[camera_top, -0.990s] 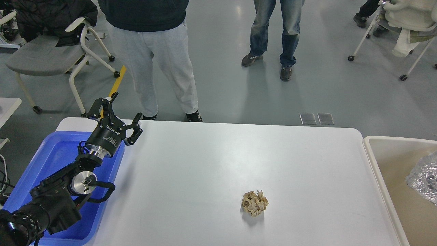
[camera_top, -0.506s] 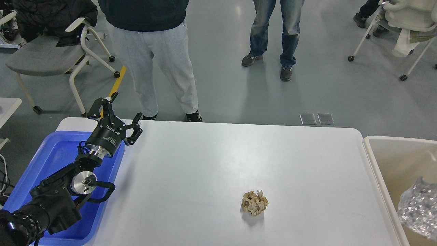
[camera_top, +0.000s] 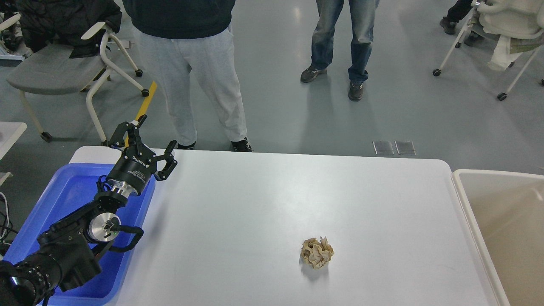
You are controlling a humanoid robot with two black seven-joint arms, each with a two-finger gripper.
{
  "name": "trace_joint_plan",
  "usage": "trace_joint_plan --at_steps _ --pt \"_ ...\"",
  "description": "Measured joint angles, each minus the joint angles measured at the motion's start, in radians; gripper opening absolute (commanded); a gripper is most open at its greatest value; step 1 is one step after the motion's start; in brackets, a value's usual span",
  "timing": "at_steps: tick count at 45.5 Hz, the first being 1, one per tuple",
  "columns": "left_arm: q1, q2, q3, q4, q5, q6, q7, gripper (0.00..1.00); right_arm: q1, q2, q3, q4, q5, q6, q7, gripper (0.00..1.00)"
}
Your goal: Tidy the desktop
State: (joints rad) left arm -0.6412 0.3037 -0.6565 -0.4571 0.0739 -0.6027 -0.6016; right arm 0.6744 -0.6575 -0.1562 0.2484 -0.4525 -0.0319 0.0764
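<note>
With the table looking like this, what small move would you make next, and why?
Probably swing the left gripper, open and empty above the blue tray, toward the crumpled paper ball, the only loose item on the desktop.

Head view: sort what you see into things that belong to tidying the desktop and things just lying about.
Part of the job:
desktop
crumpled paper ball lying on it
blue tray
beige bin
left gripper, open

Just about:
grey chair
two people standing
white chair
</note>
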Motion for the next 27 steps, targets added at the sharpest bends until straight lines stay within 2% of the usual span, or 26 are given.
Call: trace_joint_plan --at_steps 16,27 --pt "0.0 0.0 0.0 0.0 0.0 0.0 0.0 1.0 0.065 0.056 0.282 0.046 0.106 0.005 -0.001 1.0" --pt "0.0 0.0 0.0 0.0 0.0 0.0 -0.001 1.0 0.096 0.065 0.495 0.198 0.334 0.014 0.0 1.0"
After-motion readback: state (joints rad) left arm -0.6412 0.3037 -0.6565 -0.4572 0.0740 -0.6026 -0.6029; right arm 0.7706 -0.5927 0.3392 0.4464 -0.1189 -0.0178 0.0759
